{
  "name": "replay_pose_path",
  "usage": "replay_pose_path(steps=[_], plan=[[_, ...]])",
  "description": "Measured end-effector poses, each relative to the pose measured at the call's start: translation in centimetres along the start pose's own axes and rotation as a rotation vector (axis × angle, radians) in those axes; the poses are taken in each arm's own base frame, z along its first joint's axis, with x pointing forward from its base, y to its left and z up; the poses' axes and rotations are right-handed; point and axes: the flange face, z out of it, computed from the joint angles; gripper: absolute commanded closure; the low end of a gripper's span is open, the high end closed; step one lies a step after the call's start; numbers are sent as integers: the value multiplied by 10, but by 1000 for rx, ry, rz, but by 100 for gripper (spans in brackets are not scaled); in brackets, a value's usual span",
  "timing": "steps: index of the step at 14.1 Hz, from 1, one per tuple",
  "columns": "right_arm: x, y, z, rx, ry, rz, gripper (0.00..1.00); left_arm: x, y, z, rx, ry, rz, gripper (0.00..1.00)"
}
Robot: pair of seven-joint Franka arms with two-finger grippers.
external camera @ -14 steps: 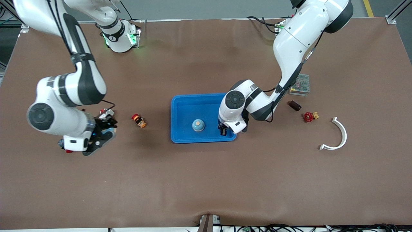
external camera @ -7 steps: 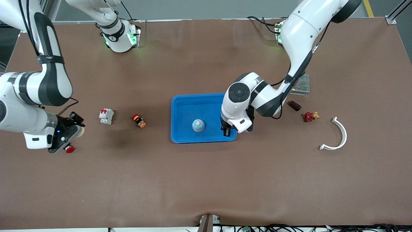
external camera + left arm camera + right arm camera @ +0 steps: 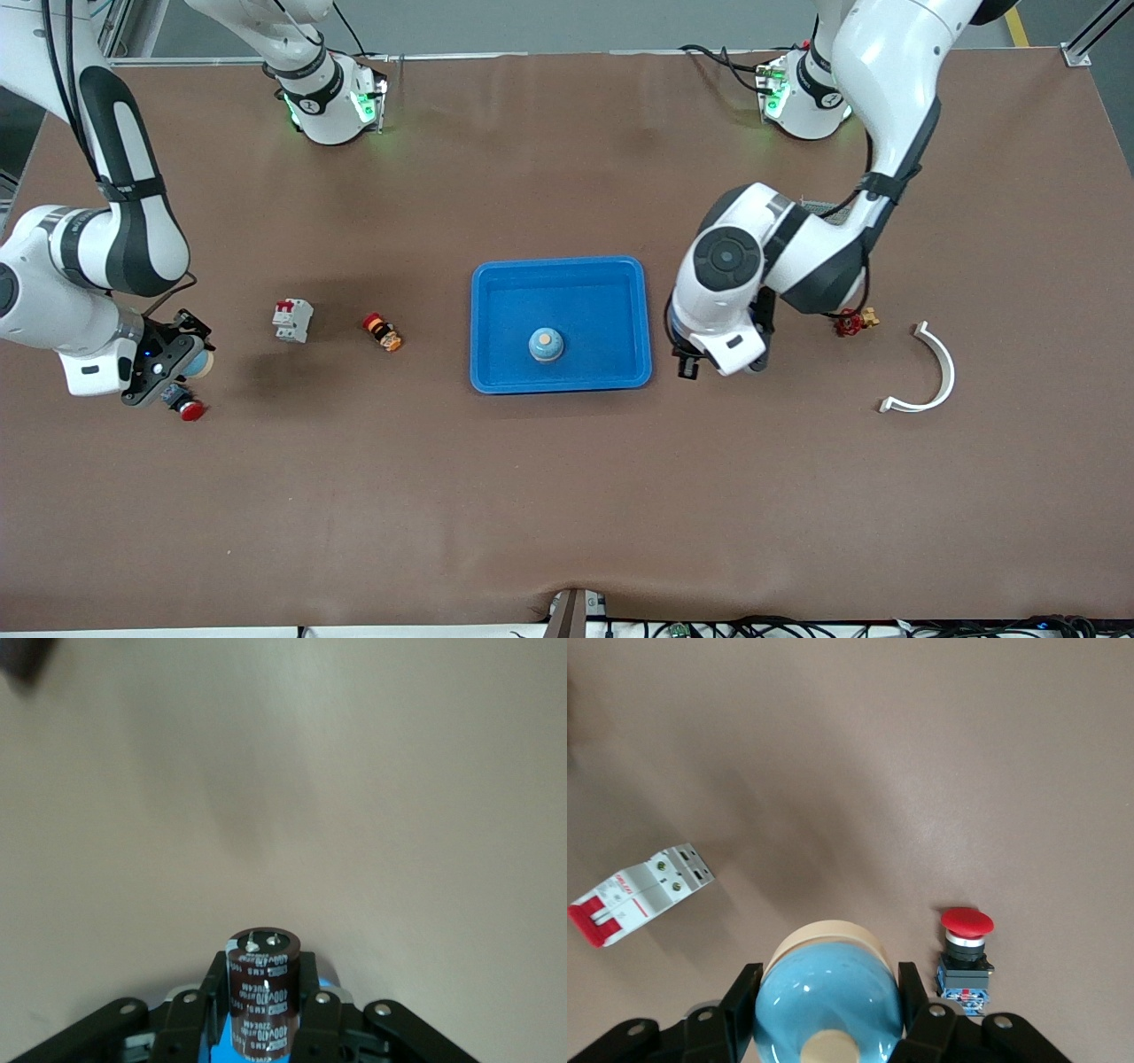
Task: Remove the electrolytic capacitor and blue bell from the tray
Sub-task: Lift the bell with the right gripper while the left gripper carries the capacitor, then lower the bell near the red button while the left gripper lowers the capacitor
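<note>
My left gripper is shut on a dark brown capacitor with white print, its two terminals showing in the wrist view. In the front view the left gripper hangs over bare table just beside the blue tray, at the tray's end toward the left arm. My right gripper is shut on a light blue bell with a cream base. It shows as the right gripper holding the bell low over the table at the right arm's end. A second blue bell stands in the tray.
A red push button lies right by the right gripper. A white and red circuit breaker and a small red and orange part lie between it and the tray. A red valve and a white curved piece lie toward the left arm's end.
The left gripper has moved with the capacitor from over the tray's corner to just outside the tray. The right gripper has swung with the bell away from the circuit breaker, toward the right arm's end.
</note>
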Motion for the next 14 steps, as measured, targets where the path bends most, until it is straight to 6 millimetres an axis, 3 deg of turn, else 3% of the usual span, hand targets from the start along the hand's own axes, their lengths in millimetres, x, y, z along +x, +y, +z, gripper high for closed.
replay_pose_path(steps=[3, 7, 14], plan=[[-11, 2, 16, -24, 13, -19, 55, 57, 3, 9, 61, -39, 37, 100], [-28, 5, 43, -29, 16, -18, 55, 131, -5, 35, 120, -67, 100, 100], [-35, -11, 98, -55, 30, -24, 55, 238, -27, 68, 172, -99, 253, 100]])
